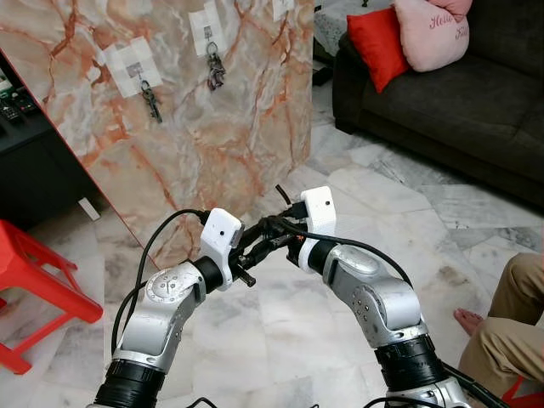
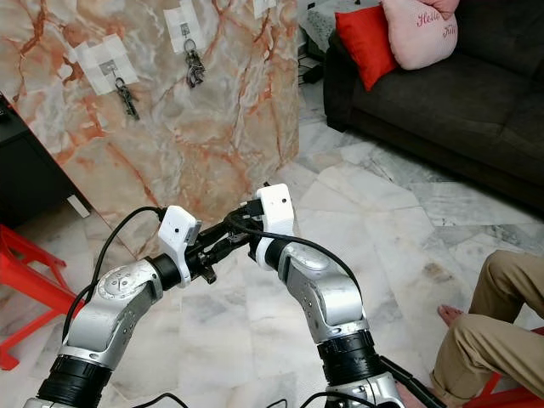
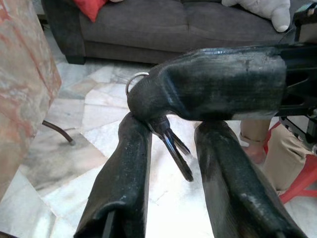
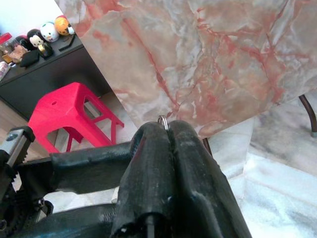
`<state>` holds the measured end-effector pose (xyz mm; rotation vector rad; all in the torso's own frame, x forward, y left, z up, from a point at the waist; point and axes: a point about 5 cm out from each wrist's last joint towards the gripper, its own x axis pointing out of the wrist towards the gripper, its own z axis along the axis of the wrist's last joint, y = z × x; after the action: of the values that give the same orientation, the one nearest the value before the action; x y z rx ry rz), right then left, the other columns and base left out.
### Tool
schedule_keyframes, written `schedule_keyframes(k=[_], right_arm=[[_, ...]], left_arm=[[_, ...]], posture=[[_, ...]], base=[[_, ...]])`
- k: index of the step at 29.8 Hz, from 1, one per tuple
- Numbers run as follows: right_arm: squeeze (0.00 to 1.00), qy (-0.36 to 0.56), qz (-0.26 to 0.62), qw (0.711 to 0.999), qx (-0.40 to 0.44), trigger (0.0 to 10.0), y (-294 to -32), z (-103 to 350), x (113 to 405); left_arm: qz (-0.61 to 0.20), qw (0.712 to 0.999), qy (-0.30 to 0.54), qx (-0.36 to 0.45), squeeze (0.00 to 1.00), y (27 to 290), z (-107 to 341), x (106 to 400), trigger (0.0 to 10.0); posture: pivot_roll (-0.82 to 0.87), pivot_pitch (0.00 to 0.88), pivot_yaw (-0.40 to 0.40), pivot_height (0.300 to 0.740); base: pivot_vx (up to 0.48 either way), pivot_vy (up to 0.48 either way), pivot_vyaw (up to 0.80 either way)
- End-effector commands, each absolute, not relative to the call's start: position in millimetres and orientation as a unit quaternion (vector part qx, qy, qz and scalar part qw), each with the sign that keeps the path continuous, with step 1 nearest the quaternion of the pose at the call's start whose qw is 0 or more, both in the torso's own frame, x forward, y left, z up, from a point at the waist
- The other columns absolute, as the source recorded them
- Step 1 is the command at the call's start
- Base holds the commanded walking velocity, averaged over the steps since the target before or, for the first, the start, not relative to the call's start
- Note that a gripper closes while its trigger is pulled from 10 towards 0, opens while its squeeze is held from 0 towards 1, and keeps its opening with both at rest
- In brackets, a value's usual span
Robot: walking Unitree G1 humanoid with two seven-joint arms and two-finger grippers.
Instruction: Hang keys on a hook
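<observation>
The two arms meet in front of the robot, low over the marble floor [image 1: 280, 331], just below the bottom edge of the leaning marble panel [image 1: 212, 136]. The right tool [image 4: 168, 130] has its two black fingers [image 4: 190, 163] pressed together, pinching a set of keys [image 3: 171, 144]: in the right wrist view the silver ring pokes out at the fingertips, and in the left wrist view a dark key blade hangs down from the same pinch with the ring just behind it. The left tool [image 3: 171, 163] is spread, one finger on each side of that hanging key, its tips just under the right tool's fingers; whether they touch the key cannot be told.

On the marble panel, near its top edge, white patches carry hooks. One hook near the left edge [image 1: 133, 68] holds a dark key bunch [image 1: 152, 100], and another further right [image 1: 207, 32] holds a second bunch [image 1: 216, 71]. The held keys are well below both.

A red stool [image 1: 34, 289] stands on the floor at the left, beside a dark cabinet [image 1: 38, 161]. A dark sofa [image 1: 459, 102] with a red cushion [image 1: 378, 42] and a pink cushion [image 1: 433, 32] stands at the right. A person's leg in tan trousers [image 1: 510, 323] and a bare foot [image 1: 470, 320] show at the right edge
</observation>
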<state>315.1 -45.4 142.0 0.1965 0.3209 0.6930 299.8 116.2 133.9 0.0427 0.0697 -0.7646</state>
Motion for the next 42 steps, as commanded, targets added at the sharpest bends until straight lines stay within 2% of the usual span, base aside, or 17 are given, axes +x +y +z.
schedule_keyframes(k=[1, 9, 17, 24, 32, 42], right_arm=[[0.00, 0.151, 0.347, 0.921, 0.095, 10.0, -38, 147, 316], [0.00, 0.148, 0.351, 0.921, 0.078, 10.0, -36, 147, 315], [0.00, 0.143, 0.352, 0.922, 0.082, 10.0, -36, 150, 316], [0.00, 0.140, 0.350, 0.923, 0.084, 10.0, -37, 152, 317], [0.00, 0.141, 0.349, 0.923, 0.084, 10.0, -37, 152, 317], [0.00, 0.139, 0.344, 0.925, 0.082, 10.0, -41, 152, 319]], left_arm=[[-0.390, 0.920, 0.035, 0.032, 0.00, 111, 136, 298, 10.0], [-0.369, 0.924, 0.094, 0.047, 0.00, 112, 125, 304, 10.0], [-0.360, 0.927, 0.096, 0.046, 0.00, 112, 126, 304, 10.0], [-0.296, 0.946, 0.117, 0.065, 0.00, 127, 121, 314, 10.0], [-0.288, 0.949, 0.115, 0.062, 0.00, 127, 122, 314, 10.0], [-0.267, 0.951, 0.124, 0.097, 0.00, 139, 118, 316, 10.0]], posture=[[-0.05, 0.086, 0.025, 0.740], [-0.04, 0.086, 0.025, 0.740], [-0.04, 0.086, 0.025, 0.740], [-0.05, 0.085, 0.023, 0.740], [-0.05, 0.086, 0.023, 0.740], [-0.05, 0.086, 0.022, 0.740]], base=[[0.000, 0.000, 0.00], [0.000, 0.000, 0.00], [0.000, 0.000, 0.00], [0.000, 0.000, 0.00], [0.000, 0.000, 0.00], [0.000, 0.000, 0.00]])
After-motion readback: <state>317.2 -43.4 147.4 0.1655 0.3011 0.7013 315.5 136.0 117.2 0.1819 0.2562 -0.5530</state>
